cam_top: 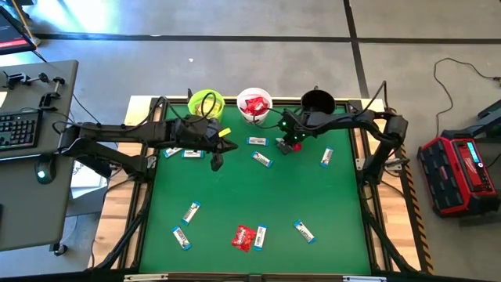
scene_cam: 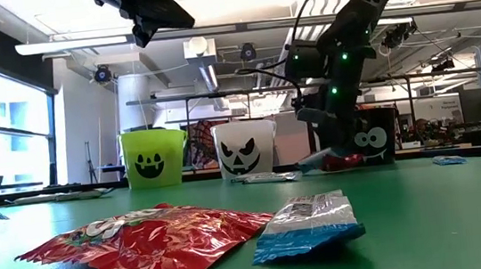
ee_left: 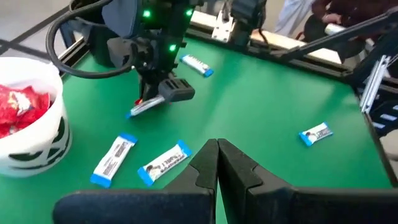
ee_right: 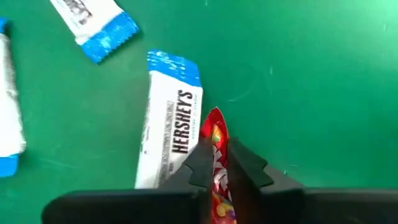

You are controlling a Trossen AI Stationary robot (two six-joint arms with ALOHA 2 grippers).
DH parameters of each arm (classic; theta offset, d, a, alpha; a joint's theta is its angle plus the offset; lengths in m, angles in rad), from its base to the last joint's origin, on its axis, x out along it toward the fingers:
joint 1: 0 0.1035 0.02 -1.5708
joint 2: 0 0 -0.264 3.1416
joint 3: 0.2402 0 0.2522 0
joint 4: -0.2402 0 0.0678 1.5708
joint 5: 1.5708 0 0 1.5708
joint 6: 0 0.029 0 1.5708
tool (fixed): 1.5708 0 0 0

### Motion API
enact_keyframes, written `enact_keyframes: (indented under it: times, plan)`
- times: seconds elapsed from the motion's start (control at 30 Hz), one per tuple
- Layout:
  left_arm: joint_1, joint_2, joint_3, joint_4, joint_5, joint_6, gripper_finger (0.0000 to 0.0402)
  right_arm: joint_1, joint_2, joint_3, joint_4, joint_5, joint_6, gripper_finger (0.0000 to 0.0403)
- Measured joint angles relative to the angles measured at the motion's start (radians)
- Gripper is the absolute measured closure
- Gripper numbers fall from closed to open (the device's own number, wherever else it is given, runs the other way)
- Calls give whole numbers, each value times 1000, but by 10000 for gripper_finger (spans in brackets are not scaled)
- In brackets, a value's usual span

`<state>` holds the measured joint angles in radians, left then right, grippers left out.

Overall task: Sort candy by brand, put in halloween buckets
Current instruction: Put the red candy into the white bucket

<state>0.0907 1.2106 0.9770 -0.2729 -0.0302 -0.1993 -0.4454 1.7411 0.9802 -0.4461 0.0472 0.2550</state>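
Observation:
Three buckets stand along the far edge: lime green (cam_top: 205,103), white (cam_top: 254,104) with red packets inside, and black (cam_top: 317,102). My right gripper (cam_top: 291,145) is down at the table in front of the white and black buckets, shut on a red packet (ee_right: 216,140). A blue-and-white bar (ee_right: 168,137) lies flat right beside its fingers. My left gripper (cam_top: 217,160) hangs shut above the table, nearer than the green bucket, with nothing in it. More blue-and-white bars (cam_top: 261,159) and a red packet (cam_top: 243,237) lie scattered on the green table. My right gripper pinches the red packet between its two fingers, and the packet's end (ee_right: 214,123) sticks out past the fingertips. The fingers come steeply from above, slanting. The packet stands on edge in the hold, low at the table (scene_cam: 337,162); whether it is lifted clear I cannot tell.
Bars (cam_top: 326,157) lie near the left arm (cam_top: 192,153), right of the right gripper and toward the near edge (cam_top: 304,231), (cam_top: 182,237). A red packet (scene_cam: 144,239) and a bar (scene_cam: 308,221) sit close to the near edge. A red case (cam_top: 458,172) stands on the floor at the right.

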Motion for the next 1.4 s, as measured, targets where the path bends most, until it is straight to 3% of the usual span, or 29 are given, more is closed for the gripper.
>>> enact_keyframes:
  times: [0.33, 0.7, 1.1, 1.23, 1.4]
  plan:
    - [1, -54, -196, 320, 77, -116, 401, 24, -63, 0, -40, -36, 59, 403]
    - [2, -132, -213, 325, 70, -112, 401, 74, -209, 0, -83, -39, 136, 402]
    - [3, -142, -213, 334, 59, -135, 401, 115, -286, 0, 74, -33, 196, 401]
    - [3, -142, -213, 325, 59, -132, 402, 112, -264, 0, 15, -51, 174, 369]
    - [2, -142, -213, 313, 59, -132, 402, 130, -227, 0, -29, -76, 21, 281]
